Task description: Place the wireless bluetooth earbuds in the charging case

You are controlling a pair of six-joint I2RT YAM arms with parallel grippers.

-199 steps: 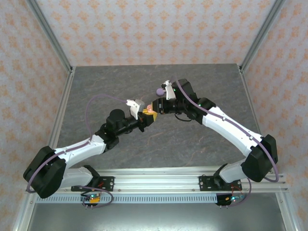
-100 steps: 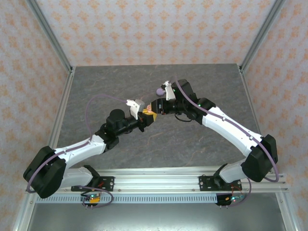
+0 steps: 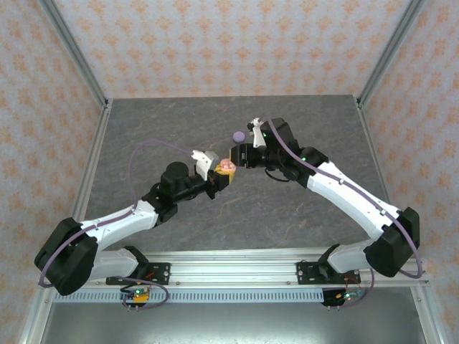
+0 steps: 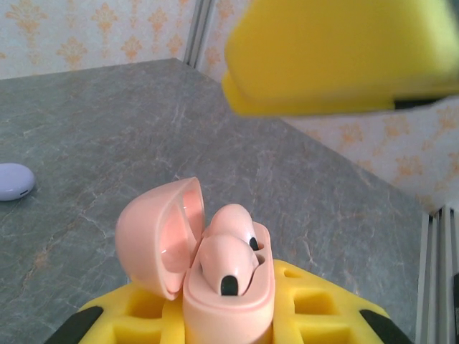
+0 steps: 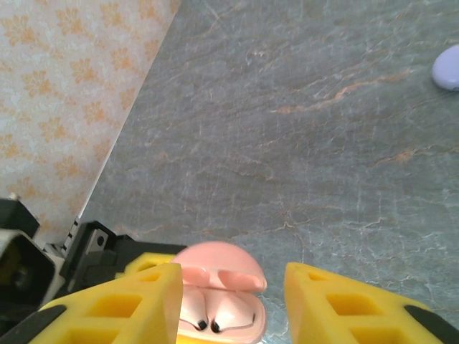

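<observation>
right now the left gripper (image 3: 221, 172) is clamping narrowly on the base of the pink charging case (image 4: 229, 308), holding it above the table (image 4: 107, 122) near the middle of the workspace. the case is standing upright with its mouth facing up, and its lid (image 4: 161, 233) is hanging open to the left in the left wrist view. the two pink earbuds (image 4: 224, 259) are sitting side by side in the wells. their long axes are running down into the case, stems buried and rounded heads poking above the rim. a dark spot on the nearer one is facing the left wrist camera.

the right gripper (image 5: 233, 287) is hovering just above the case, its jaws standing apart with nothing gripped. the case is lying straight ahead of it, centred in the gap between the yellow fingers (image 5: 115, 304), with the lid on the far side. so the right arm is the nearer free one. i am judging it the one placed to press the buds home or tip the lid shut toward itself. whether the heads are fully seated i cannot tell. a closed lilac case (image 5: 448, 68) is lying on the table well apart.
</observation>
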